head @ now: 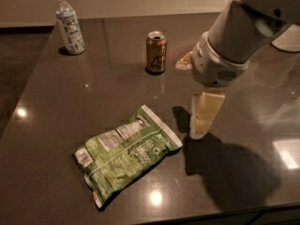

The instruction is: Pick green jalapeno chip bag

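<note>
The green jalapeno chip bag [124, 153] lies flat on the dark table [56, 97], label side up, near the front edge, left of centre. My gripper [205, 114] hangs from the white arm that comes in from the upper right. Its cream fingers point down just right of the bag's upper right corner, well above the table. It holds nothing that I can see.
A brown soda can [156, 51] stands upright behind the bag at mid-table. A clear water bottle [69, 24] stands at the far left corner. The arm's shadow falls on the table to the right of the bag. The table's front edge runs just below the bag.
</note>
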{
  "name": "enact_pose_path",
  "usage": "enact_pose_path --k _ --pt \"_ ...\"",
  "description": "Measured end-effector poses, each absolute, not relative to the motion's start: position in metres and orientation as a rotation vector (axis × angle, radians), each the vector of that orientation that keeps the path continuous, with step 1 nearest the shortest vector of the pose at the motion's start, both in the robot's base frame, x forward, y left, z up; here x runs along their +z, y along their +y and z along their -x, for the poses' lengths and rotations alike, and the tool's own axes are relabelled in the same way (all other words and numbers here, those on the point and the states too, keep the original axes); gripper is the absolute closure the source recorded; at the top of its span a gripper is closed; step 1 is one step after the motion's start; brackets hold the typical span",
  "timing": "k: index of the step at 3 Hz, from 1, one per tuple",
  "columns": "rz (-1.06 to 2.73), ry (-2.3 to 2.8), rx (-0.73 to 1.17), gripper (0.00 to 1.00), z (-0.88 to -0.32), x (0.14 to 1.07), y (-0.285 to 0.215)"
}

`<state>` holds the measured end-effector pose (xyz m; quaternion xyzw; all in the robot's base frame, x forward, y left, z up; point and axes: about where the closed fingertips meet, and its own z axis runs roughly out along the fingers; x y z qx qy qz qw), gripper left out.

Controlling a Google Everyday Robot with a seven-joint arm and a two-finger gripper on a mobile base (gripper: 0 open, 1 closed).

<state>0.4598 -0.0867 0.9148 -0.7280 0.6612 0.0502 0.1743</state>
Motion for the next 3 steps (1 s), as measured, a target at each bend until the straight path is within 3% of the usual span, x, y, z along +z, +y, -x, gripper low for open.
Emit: enact_pose_path --k 3 --pt "2.264 1.694 0.271 0.0 -0.44 0.851 -0.023"
